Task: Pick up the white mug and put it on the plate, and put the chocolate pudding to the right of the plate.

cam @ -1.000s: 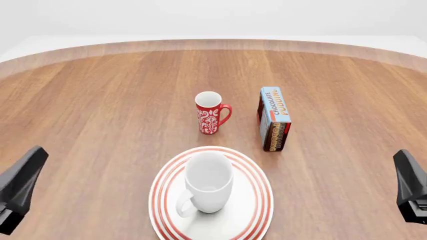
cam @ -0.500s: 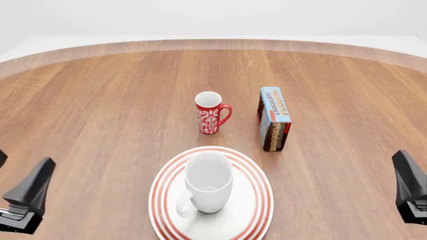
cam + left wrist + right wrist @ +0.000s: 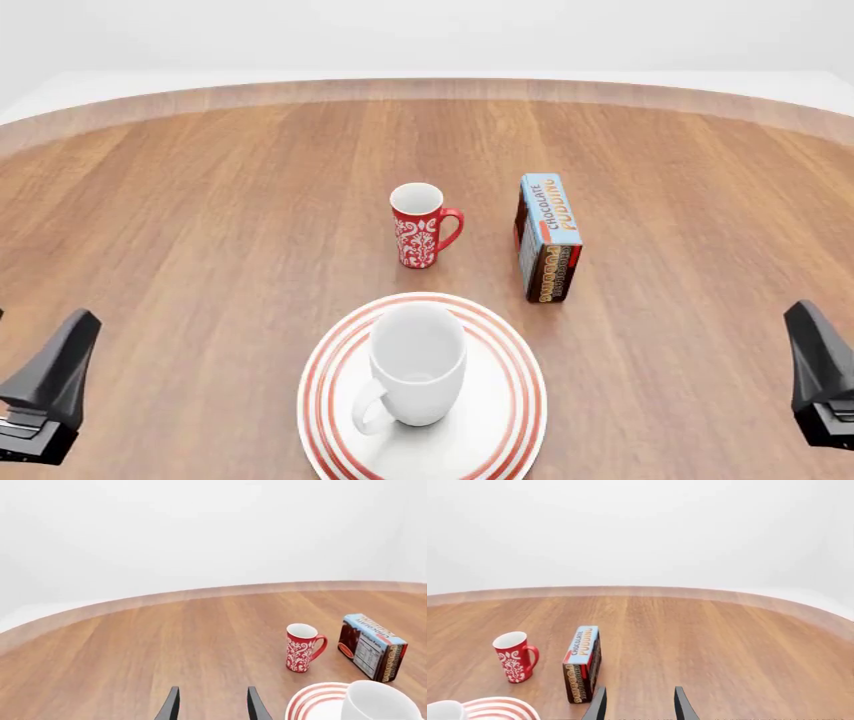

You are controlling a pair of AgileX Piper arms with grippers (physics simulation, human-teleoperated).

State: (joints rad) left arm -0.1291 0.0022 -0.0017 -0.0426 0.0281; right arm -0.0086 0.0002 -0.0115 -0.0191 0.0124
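The white mug [image 3: 418, 365] stands upright on the plate [image 3: 514, 400], that step apparently done, while the chocolate pudding [image 3: 549, 238] waits behind-right, both the left hand [image 3: 211, 705] and right hand [image 3: 638, 704] parted, empty

We see the chocolate pudding [image 3: 582, 664] upright beside a red mug [image 3: 514, 656]; our right gripper [image 3: 638, 703] fingertips stand apart.
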